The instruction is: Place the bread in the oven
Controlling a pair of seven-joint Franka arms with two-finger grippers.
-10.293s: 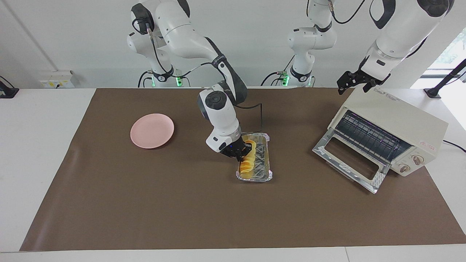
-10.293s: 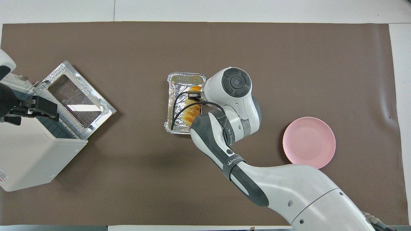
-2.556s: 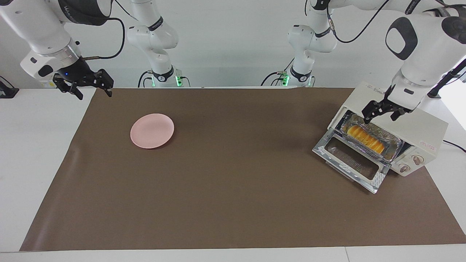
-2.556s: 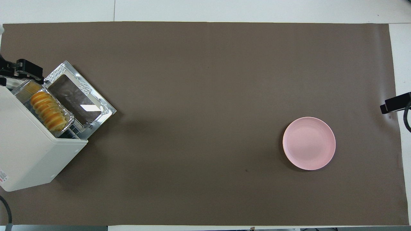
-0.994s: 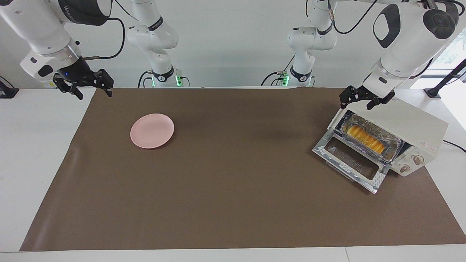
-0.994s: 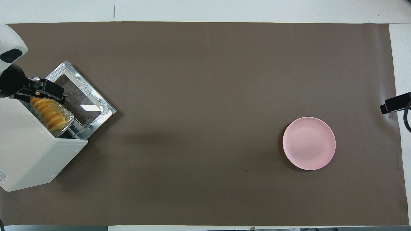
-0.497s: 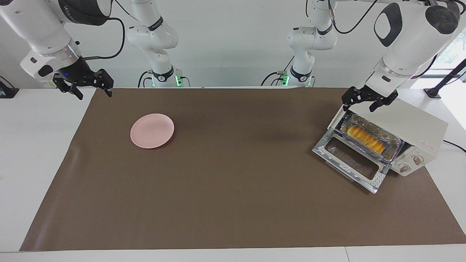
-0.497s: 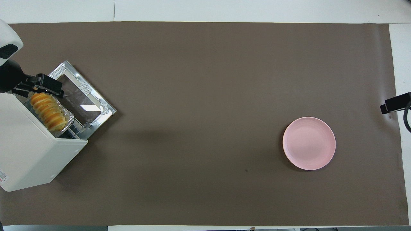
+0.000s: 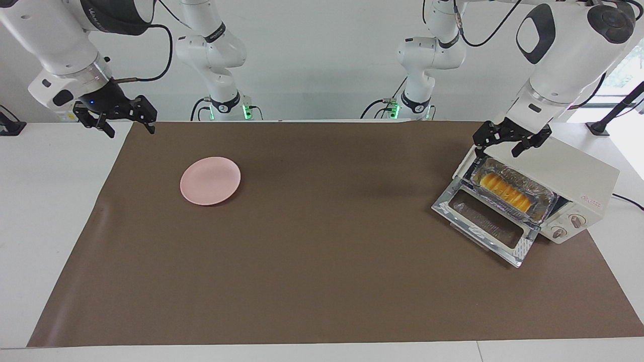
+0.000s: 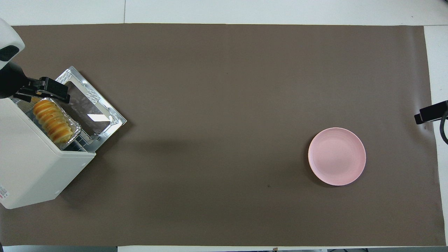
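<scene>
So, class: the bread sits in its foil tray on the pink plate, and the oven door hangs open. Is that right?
Not quite. The bread in its foil tray sits on the rack inside the oven, not on the pink plate, which is bare. The oven door does hang open. The facing view shows it.

Pictured at the left arm's end of a brown table mat [image 9: 322, 281]: cream-white boxy toaster oven [image 9: 563, 171], glass drop-down door [image 9: 485, 223] lowered flat. Resting in its mouth, a crinkled silver foil tray [image 9: 541, 206] carrying a ridged yellow-orange bread loaf [image 9: 504, 192]. Poised over the oven's top corner nearest the robots, the left gripper [image 9: 505, 142], fingers spread and empty. Well apart from the oven: round pink plate [image 9: 210, 180]; past it, raised over the mat's edge, the waiting right gripper [image 9: 128, 129], likewise spread.
</scene>
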